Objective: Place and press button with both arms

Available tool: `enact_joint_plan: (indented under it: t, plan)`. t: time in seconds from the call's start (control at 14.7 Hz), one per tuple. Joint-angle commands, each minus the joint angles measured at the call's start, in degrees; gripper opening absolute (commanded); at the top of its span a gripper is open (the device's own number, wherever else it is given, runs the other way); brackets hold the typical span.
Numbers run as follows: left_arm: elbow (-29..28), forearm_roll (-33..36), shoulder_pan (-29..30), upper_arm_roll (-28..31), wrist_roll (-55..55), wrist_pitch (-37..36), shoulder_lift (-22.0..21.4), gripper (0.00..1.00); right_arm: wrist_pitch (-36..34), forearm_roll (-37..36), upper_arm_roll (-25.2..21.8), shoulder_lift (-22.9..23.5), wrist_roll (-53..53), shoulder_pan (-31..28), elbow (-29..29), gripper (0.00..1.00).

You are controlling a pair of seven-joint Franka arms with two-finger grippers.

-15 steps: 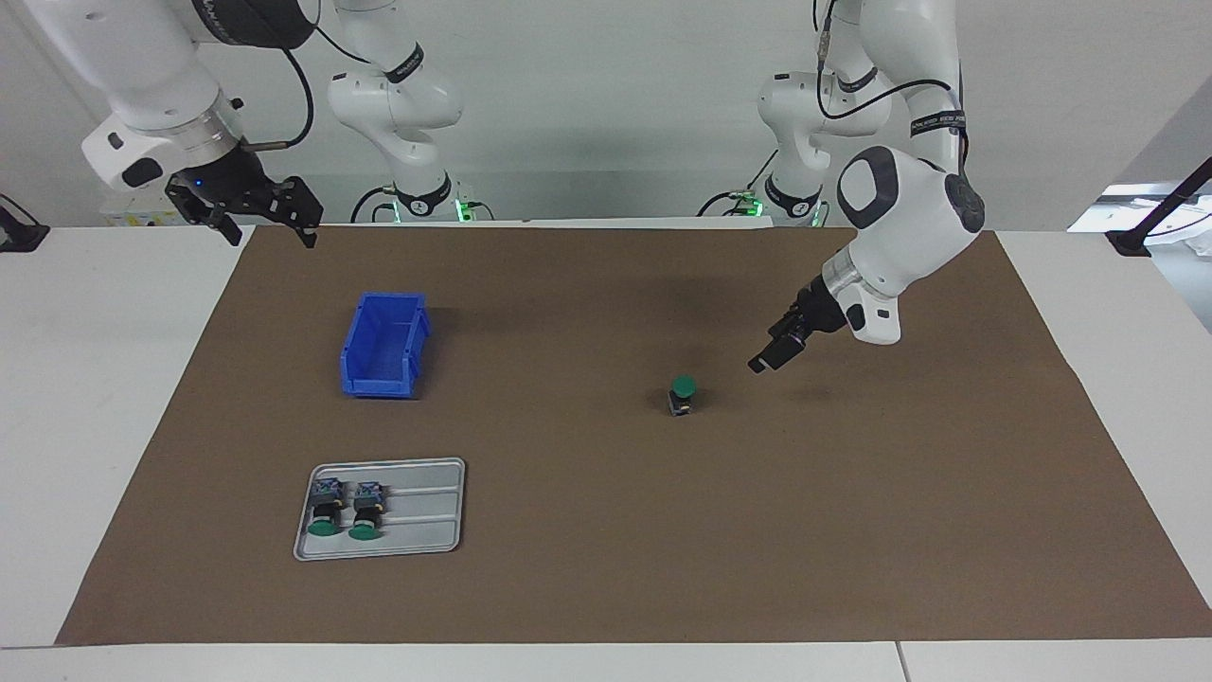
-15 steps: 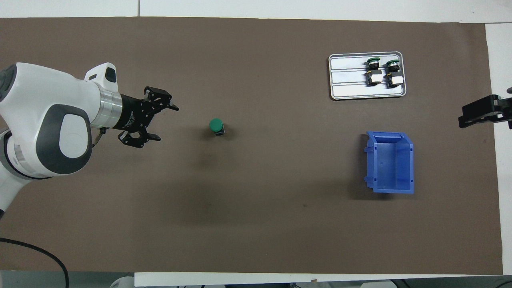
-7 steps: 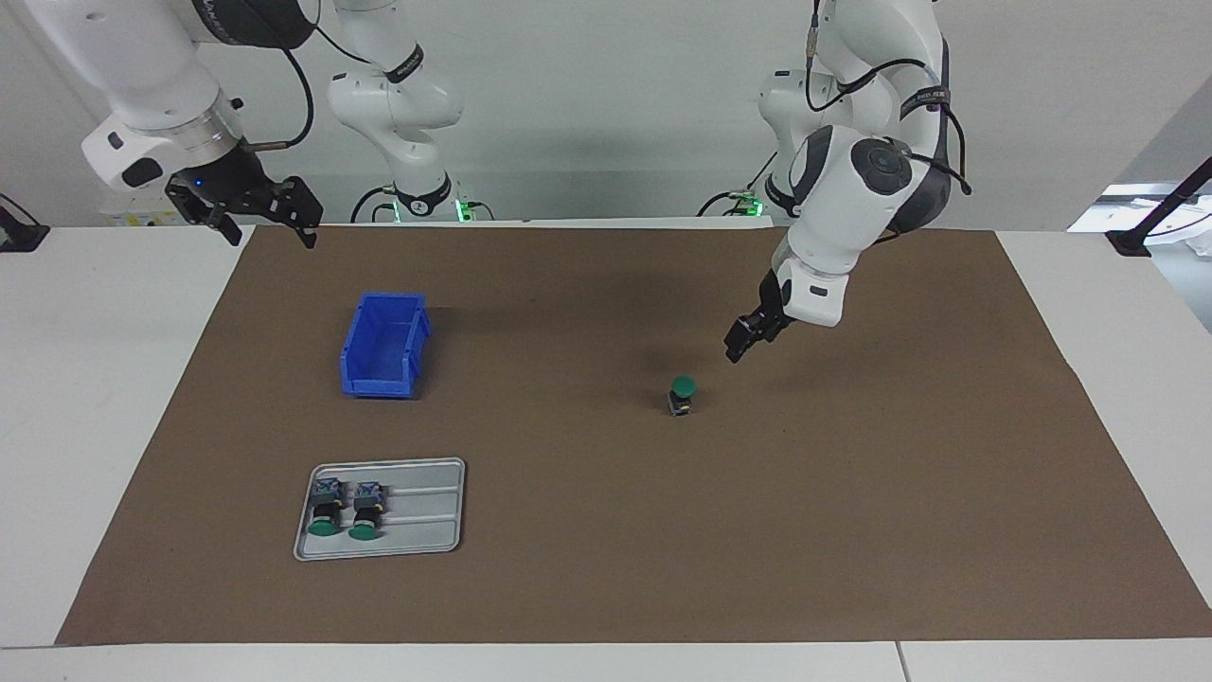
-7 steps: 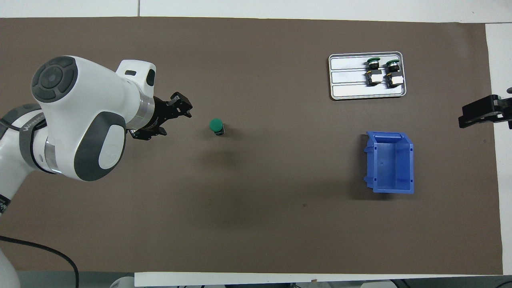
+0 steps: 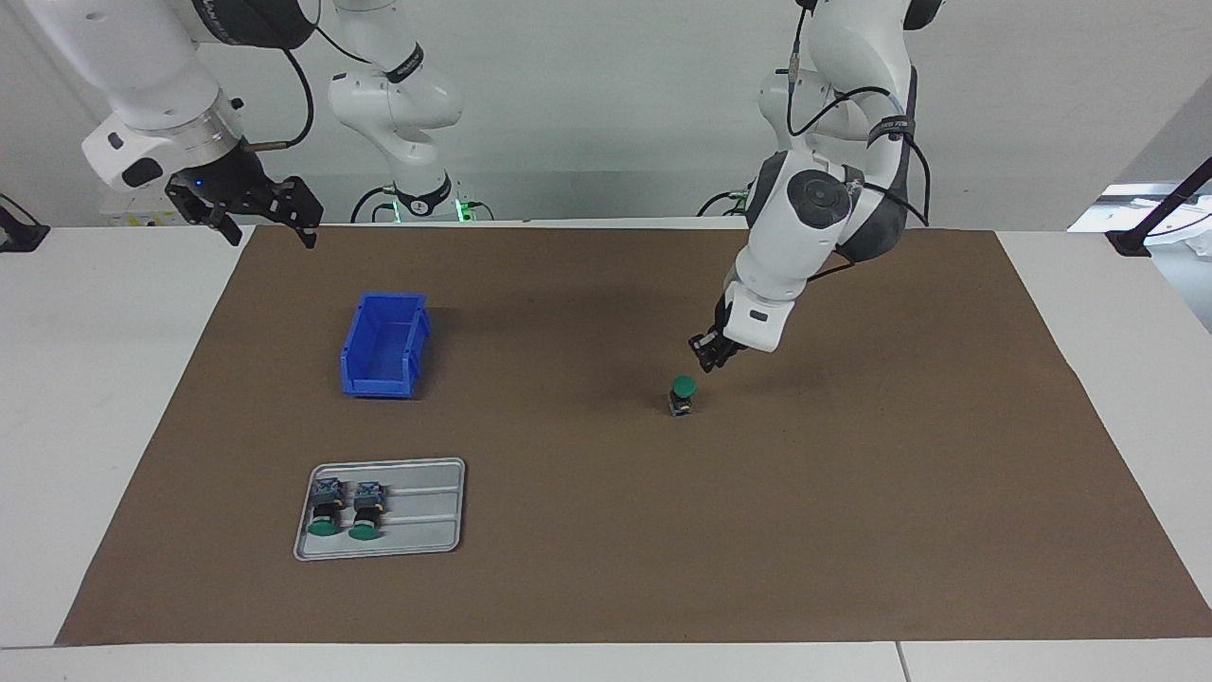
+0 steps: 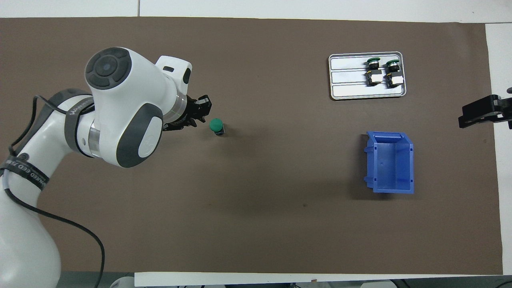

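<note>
The button stands upright on the brown mat, green cap up, about mid-table toward the left arm's end. My left gripper hangs well above the button's cap, on the left arm's side of it. It is partly open and closing, holds nothing, and a clear gap separates it from the cap. My right gripper waits open and empty high over the mat's edge at the right arm's end, about midway along it.
A blue bin sits open-topped toward the right arm's end. Farther from the robots than the bin, a grey tray holds two more green-capped buttons lying on their sides.
The left arm has swung in toward the button and come lower, its gripper closing from wide open as it came. The button and the right arm have not moved.
</note>
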Motion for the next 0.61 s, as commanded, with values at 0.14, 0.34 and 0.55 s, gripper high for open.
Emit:
enact_joint_plan:
  t: [0.14,0.34,0.55]
  plan:
    - [5.1,3.2,-2.2,0.7,0.4,-2.5,3.8,0.03,0.4,0.2,0.0,-1.5,-1.3,-0.2,-1.8,0.99]
    - [4.0,3.2,-3.0,0.7,0.2,-1.4,5.3,0.00,0.4,0.2,0.0,-1.5,-1.3,-0.2,-1.8,0.99]
    - [3.0,3.1,-3.5,0.7,0.2,-0.1,5.2,0.00,0.4,0.2,0.0,-1.5,-1.3,-0.2,-1.8,0.99]
